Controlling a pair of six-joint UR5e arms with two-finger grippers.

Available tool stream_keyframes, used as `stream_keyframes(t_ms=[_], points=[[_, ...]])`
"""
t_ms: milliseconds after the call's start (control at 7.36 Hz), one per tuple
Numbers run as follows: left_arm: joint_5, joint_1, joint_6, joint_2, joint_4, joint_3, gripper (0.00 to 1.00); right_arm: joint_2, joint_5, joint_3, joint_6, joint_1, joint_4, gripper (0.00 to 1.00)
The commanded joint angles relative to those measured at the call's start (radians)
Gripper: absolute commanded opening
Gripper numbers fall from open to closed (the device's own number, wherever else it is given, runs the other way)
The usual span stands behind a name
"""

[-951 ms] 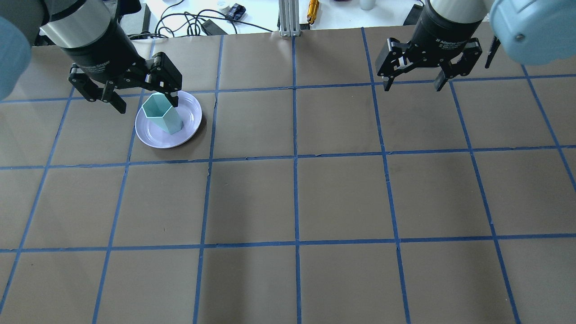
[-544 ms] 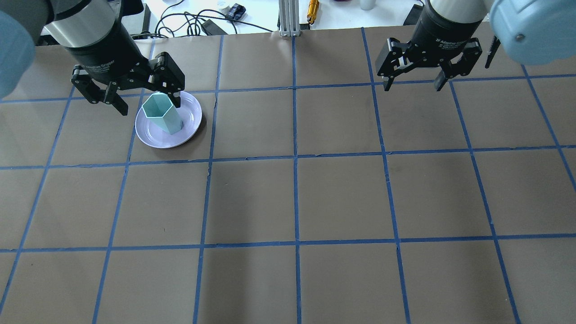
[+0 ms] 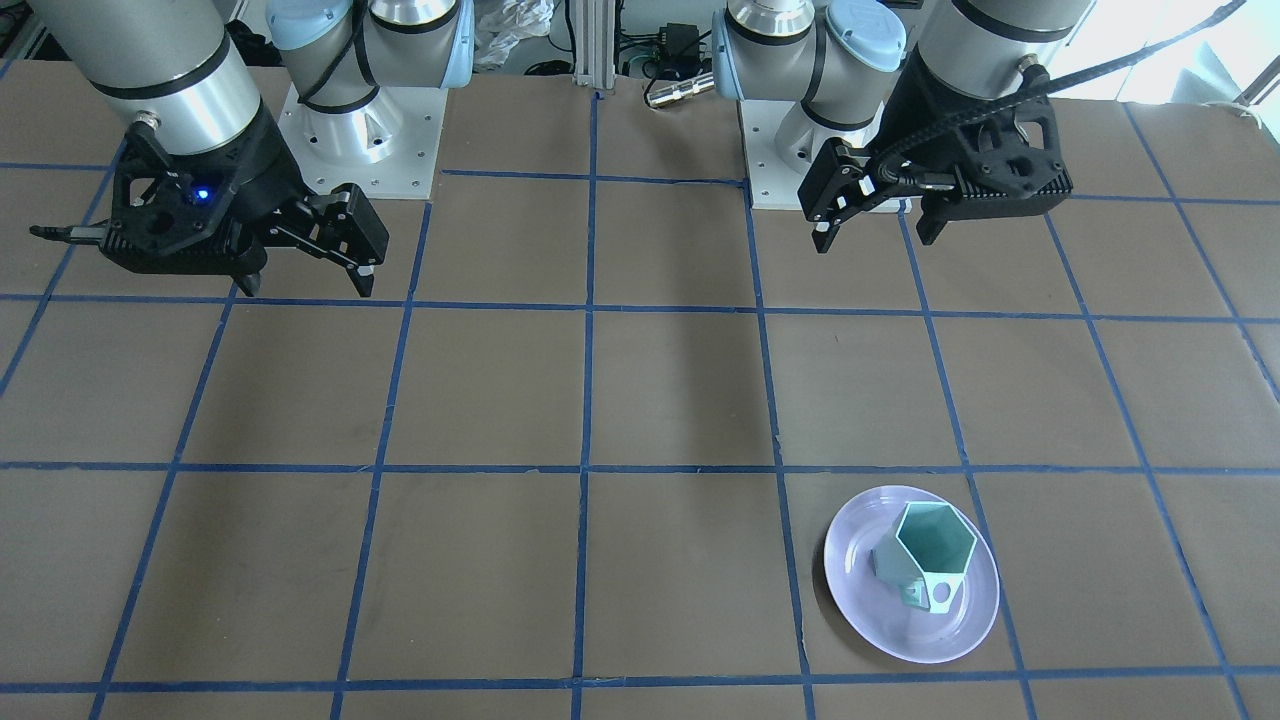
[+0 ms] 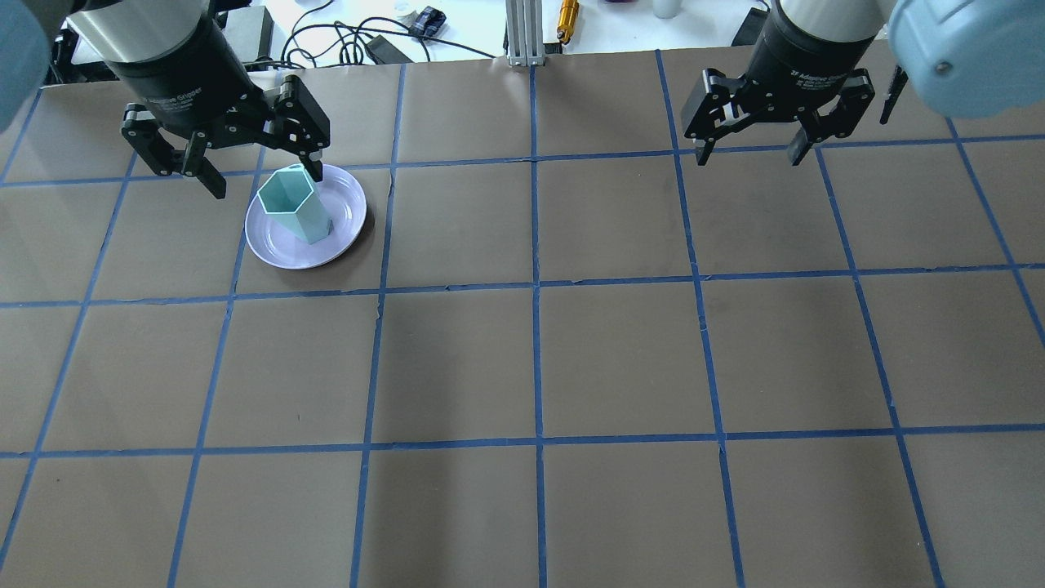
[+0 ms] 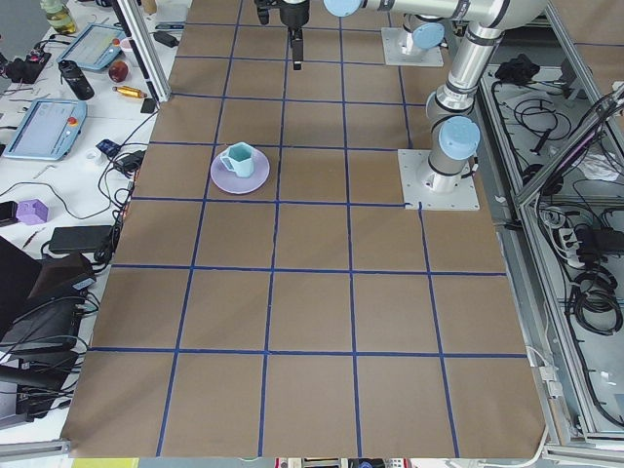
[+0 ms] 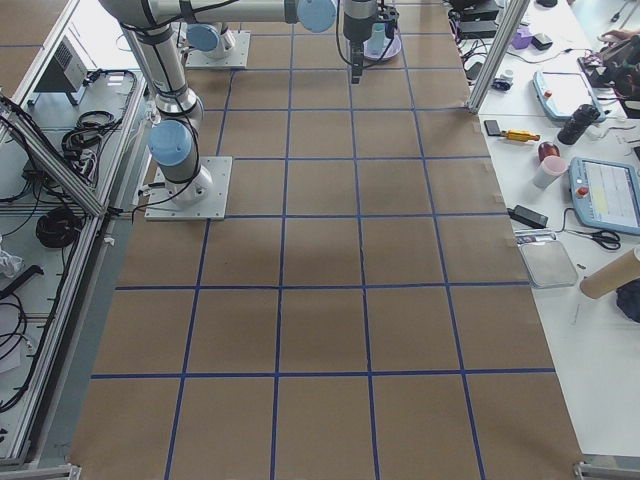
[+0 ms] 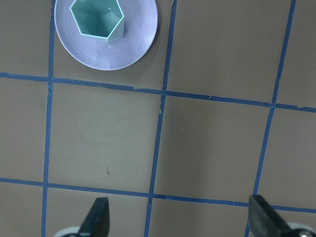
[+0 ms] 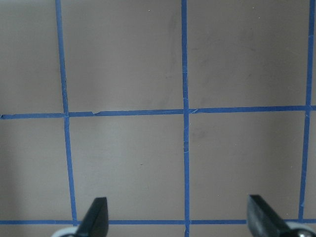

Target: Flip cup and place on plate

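The mint-green cup (image 4: 292,204) stands upright, mouth up, on the lavender plate (image 4: 347,219) at the table's far left. It also shows in the front view (image 3: 930,550) on the plate (image 3: 950,635), handle facing the camera, and in the left wrist view (image 7: 96,17) on the plate (image 7: 133,47). My left gripper (image 4: 266,184) is open and empty, high above the table, apart from the cup; it also shows in the front view (image 3: 872,240). My right gripper (image 4: 749,159) is open and empty, high over the far right (image 3: 305,290).
The brown table (image 4: 539,359) carries a blue tape grid. Cables, tools and an aluminium post (image 4: 522,33) lie beyond its far edge. The arm bases (image 3: 360,130) stand at the robot's side.
My left gripper, open, has barely moved. The cup stays upright on the plate. The right arm has not moved.
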Motion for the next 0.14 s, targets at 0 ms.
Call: stream_keyframes(t_ms=[0], points=[[0.0, 0.0, 0.001, -0.002, -0.002, 0.003, 1.0, 0.0, 0.0, 0.0, 0.0, 0.0, 0.0, 1.0]])
